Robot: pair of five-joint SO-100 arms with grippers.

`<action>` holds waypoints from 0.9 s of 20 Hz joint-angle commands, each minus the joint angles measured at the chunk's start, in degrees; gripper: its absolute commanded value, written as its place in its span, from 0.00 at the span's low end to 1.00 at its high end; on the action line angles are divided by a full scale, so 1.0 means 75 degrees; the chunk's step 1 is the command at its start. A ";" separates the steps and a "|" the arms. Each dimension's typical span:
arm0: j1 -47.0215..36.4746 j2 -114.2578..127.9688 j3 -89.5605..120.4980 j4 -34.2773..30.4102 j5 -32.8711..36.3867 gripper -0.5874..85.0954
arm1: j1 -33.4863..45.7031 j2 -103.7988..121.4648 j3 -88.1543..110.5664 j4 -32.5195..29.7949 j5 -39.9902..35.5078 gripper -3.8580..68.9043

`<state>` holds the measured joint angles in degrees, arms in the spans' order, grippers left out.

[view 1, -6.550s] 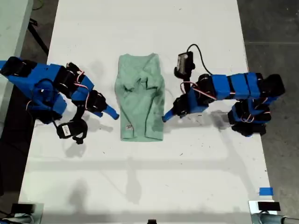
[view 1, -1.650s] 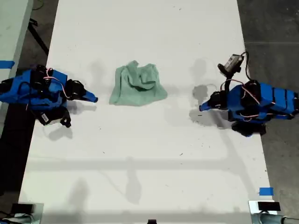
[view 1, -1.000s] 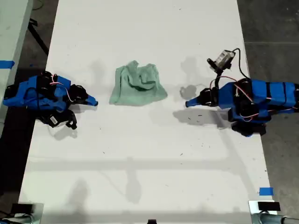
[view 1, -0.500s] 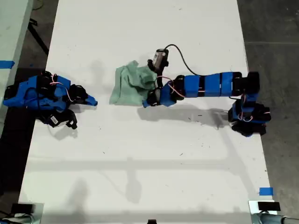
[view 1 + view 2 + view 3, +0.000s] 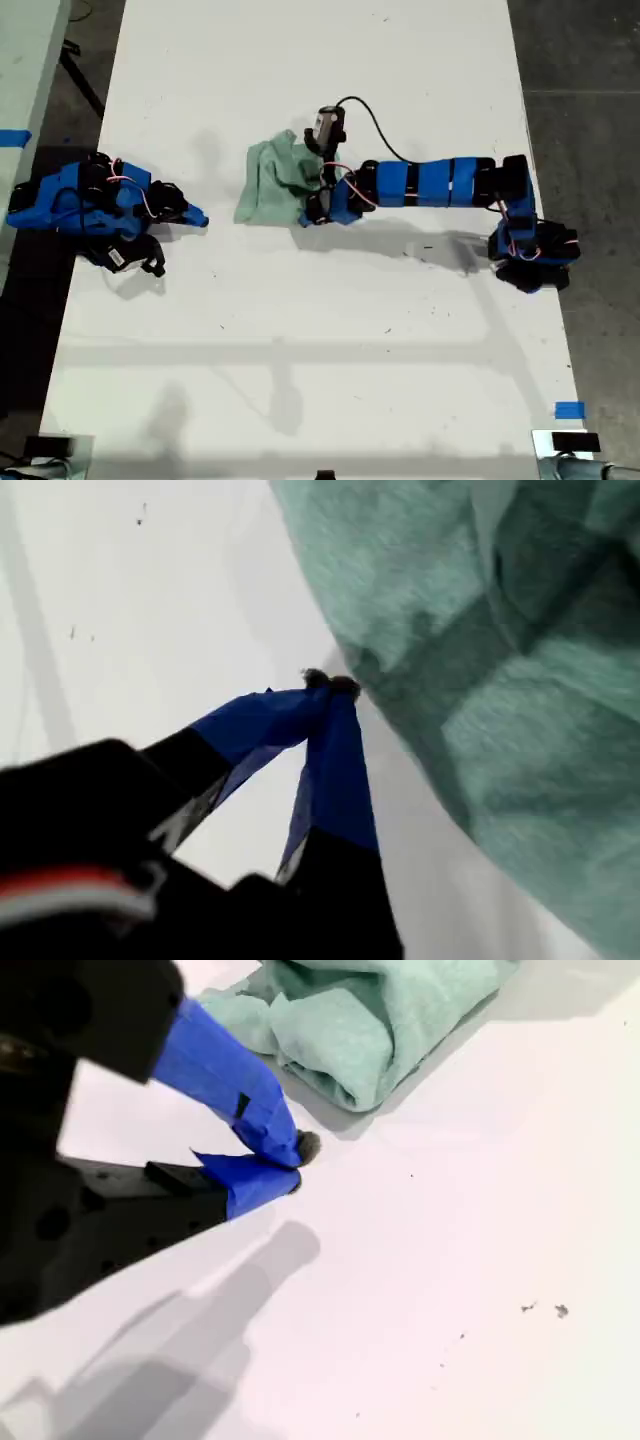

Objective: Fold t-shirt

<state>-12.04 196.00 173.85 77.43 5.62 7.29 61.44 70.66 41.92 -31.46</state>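
We see the t-shirt [image 5: 280,185] bunched into a rumpled mint-green heap on the white tabletop [image 5: 320,340], lying between the two arm bases and nearer the tabletop's far edge in the exterior view than its near one. My first gripper [image 5: 305,217] is stretched out from the base at the exterior view's right, reaching across to the heap's edge on that side; in its wrist view my first gripper [image 5: 328,683] has its blue jaws pressed tip to tip with no cloth between them, the dark tips right at the shirt's folded hem [image 5: 480,680], whether touching it or just short of it we cannot tell. My second gripper [image 5: 200,217] sits tucked low by the tabletop's edge at the exterior view's left, well apart from the cloth. Its own wrist view shows my second gripper [image 5: 295,1165] with jaws closed together on nothing, hanging over bare white surface, the t-shirt [image 5: 370,1020] folded thick and lying beyond the tips.
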 commanded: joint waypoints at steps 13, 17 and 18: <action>0.0117 0.0023 -0.0023 0.0070 -0.0082 0.01 | 0.3961 0.0984 -0.2555 -0.0855 -0.2730 0.04; 0.0141 0.0023 -0.0023 0.0129 -0.0105 0.05 | 0.4148 0.3047 -0.0621 -0.0855 -0.3012 0.04; 0.0187 0.0023 -0.0023 0.0129 -0.0105 0.06 | 0.4160 0.3668 -0.0082 -0.0773 -0.3023 0.04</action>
<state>-11.43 196.00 173.85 78.22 5.45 37.79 76.73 66.09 36.74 -53.09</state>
